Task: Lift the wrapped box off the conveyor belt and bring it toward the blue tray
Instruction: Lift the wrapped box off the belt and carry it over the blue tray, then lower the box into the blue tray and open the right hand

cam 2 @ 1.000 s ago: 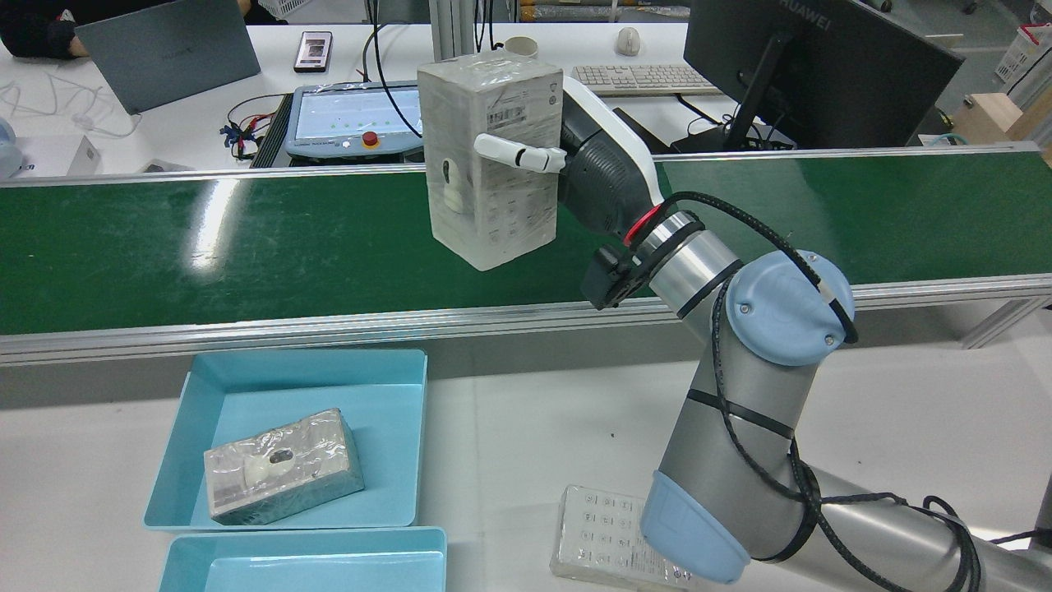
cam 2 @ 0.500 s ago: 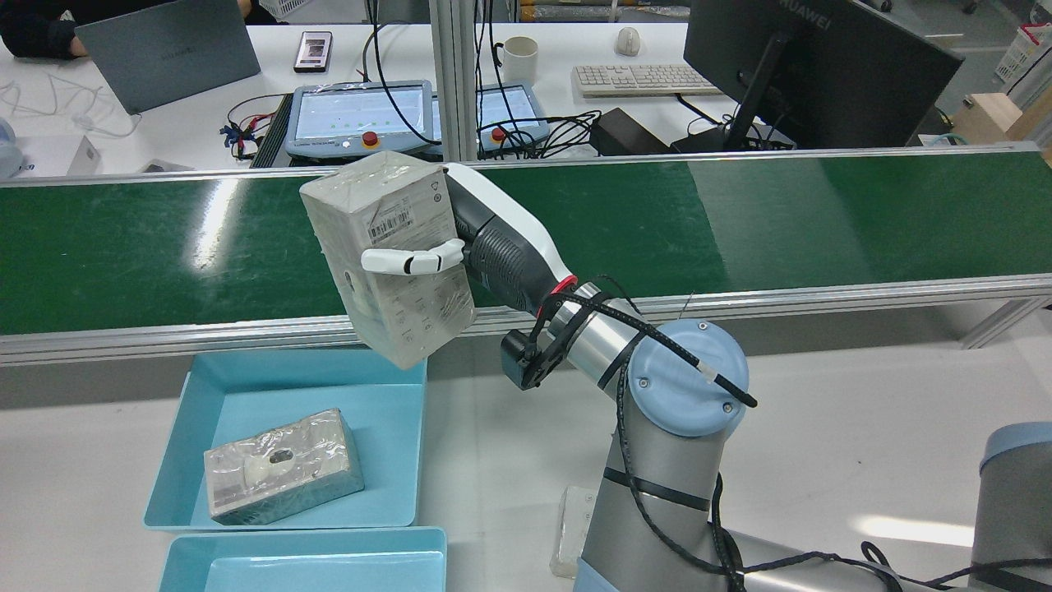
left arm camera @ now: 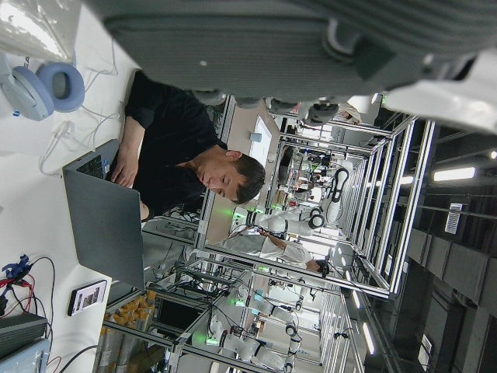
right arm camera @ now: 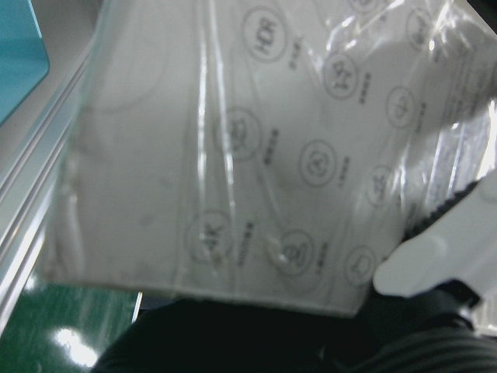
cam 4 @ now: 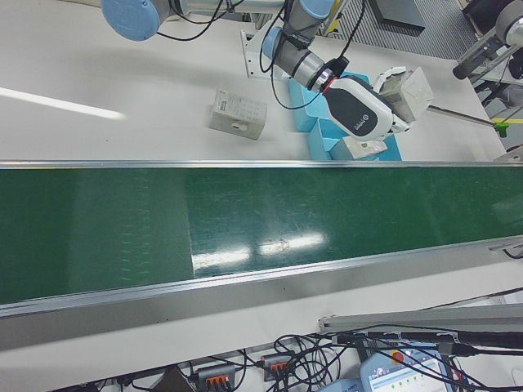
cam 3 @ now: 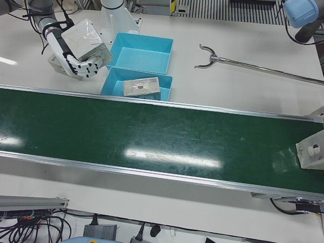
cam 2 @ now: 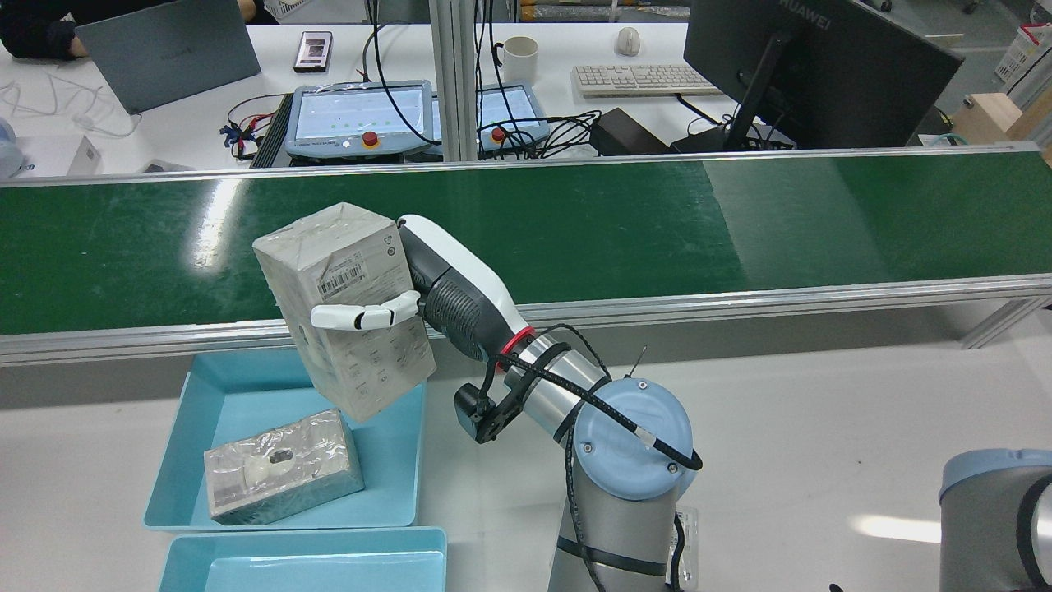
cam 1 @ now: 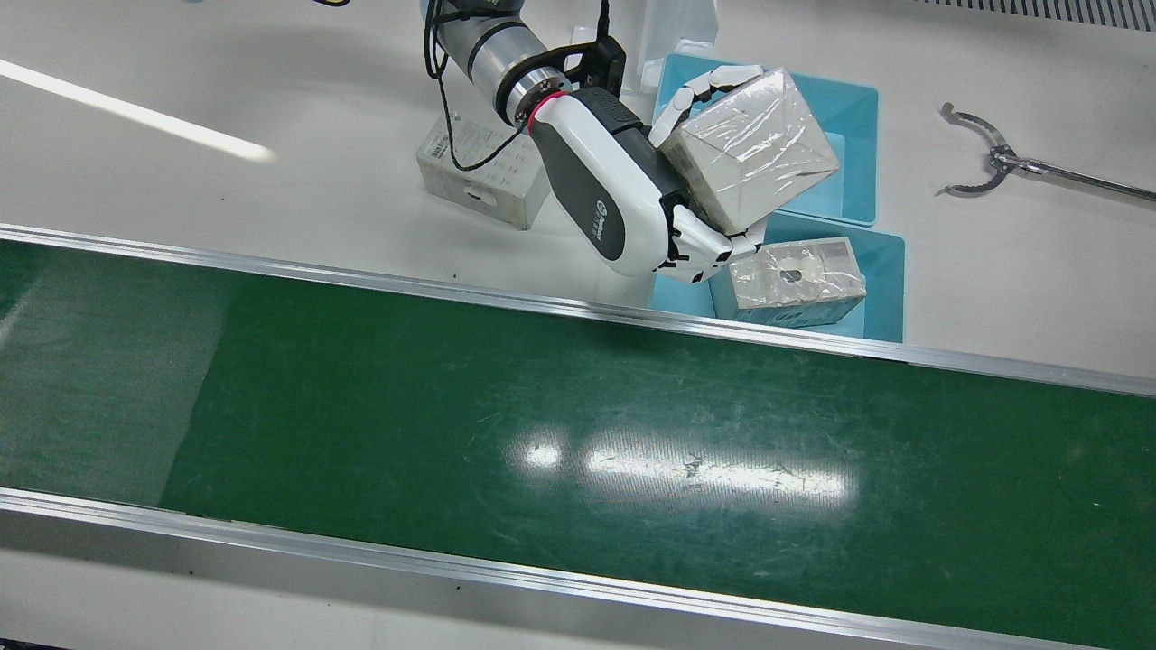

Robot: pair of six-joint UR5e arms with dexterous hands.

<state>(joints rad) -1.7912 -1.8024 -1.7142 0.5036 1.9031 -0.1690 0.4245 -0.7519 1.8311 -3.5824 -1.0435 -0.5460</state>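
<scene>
The wrapped box (cam 2: pixel 341 304) is a pale carton in clear film. My right hand (cam 2: pixel 444 288) is shut on it from the side and holds it tilted in the air, over the far right corner of the blue tray (cam 2: pixel 246 395). The front view shows the box (cam 1: pixel 754 153) in the hand (cam 1: pixel 623 199) above the two trays. The box fills the right hand view (right arm camera: pixel 233 155). Only a dark and white part of my left hand (left arm camera: pixel 435 85) shows, in its own view.
Another wrapped box (cam 2: pixel 282 466) lies in the blue tray. A second blue tray (cam 2: pixel 304 563) sits beside it. A boxed item (cam 1: pixel 479 171) lies on the table by the arm. The green conveyor belt (cam 2: pixel 657 222) carries a box at one end (cam 3: pixel 311 152). A grabber tool (cam 1: pixel 984 167) lies beyond the trays.
My right hand has carried the wrapped box off the belt, down and to the rear view's left, to above the blue tray's corner. The box has tilted.
</scene>
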